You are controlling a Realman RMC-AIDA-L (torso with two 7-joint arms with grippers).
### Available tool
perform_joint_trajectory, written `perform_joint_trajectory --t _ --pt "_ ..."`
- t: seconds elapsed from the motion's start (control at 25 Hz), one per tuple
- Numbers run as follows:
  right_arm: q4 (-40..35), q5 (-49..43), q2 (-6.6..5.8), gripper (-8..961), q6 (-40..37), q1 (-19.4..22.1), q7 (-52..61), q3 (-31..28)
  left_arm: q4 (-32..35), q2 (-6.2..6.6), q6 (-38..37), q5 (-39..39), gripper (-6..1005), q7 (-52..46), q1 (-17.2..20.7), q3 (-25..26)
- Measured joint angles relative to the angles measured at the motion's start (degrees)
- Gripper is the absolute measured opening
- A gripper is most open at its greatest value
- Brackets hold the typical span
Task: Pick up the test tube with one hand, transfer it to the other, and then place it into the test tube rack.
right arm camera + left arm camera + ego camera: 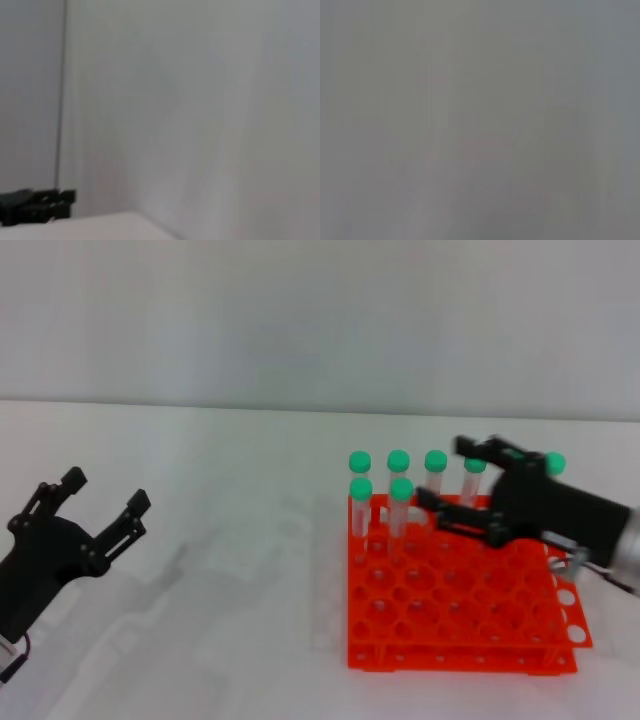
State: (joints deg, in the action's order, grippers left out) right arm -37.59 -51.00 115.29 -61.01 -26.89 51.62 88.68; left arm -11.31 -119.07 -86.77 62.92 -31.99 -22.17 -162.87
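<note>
The orange-red test tube rack [455, 615] stands on the white table right of centre. Several green-capped clear tubes stand upright in its far rows, among them one at the far left corner [360, 462]. My right gripper [448, 476] reaches in from the right over the rack's far rows, open, and one upright test tube [474, 466] stands between its spread fingers without being gripped. Another green cap [555, 463] shows behind the gripper body. My left gripper [105, 502] is open and empty, low at the far left, well away from the rack.
The white table [230, 570] stretches between the left gripper and the rack, with a pale wall behind. The left wrist view shows only grey blur. The right wrist view shows wall, a strip of table and a black gripper part [35, 206].
</note>
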Motion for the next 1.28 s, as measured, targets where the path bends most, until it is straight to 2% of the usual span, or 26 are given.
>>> perform_joint_trajectory --t 0.16,0.36,0.4,0.44,0.52,0.64,0.76,1.0,1.28 --pt "-0.55 0.04 -0.13 843 -6.78 5.82 -2.44 -8.47 -0.08 0.06 -0.27 2.25 890 0.31 0.2 0.01" --pt "4.24 0.05 -0.37 844 -16.96 11.48 -4.75 -21.9 0.38 -0.02 -0.31 6.04 889 2.39 0.2 0.0" --pt "7.45 0.06 -0.44 843 -20.39 12.48 -5.98 -26.91 0.38 -0.04 -0.32 6.93 889 2.66 0.2 0.01" --pt "7.45 0.06 -0.44 843 -20.39 12.48 -5.98 -26.91 0.39 -0.06 -0.32 7.55 889 2.85 0.22 0.01" --pt "11.95 0.07 -0.52 842 -23.87 13.58 -8.61 -32.75 0.4 -0.06 -0.34 8.39 889 2.94 0.23 0.01" --pt "16.21 0.09 -0.56 841 -26.43 14.6 -11.99 -37.95 0.44 -0.08 -0.53 9.86 889 2.97 0.14 0.01" --pt "19.56 0.14 -0.57 841 -27.98 14.93 -14.71 -40.59 0.58 -0.1 -0.6 11.62 889 2.99 0.19 0.01" --pt "25.24 0.14 -0.6 841 -27.94 14.48 -20.13 -41.07 0.6 -0.1 -0.6 12.43 890 3.43 -0.4 0.0" --pt "26.33 0.33 -0.55 841 -27.89 14.18 -22.52 -41.12 1.43 -0.03 -0.59 12.6 890 3.46 -0.5 0.01"
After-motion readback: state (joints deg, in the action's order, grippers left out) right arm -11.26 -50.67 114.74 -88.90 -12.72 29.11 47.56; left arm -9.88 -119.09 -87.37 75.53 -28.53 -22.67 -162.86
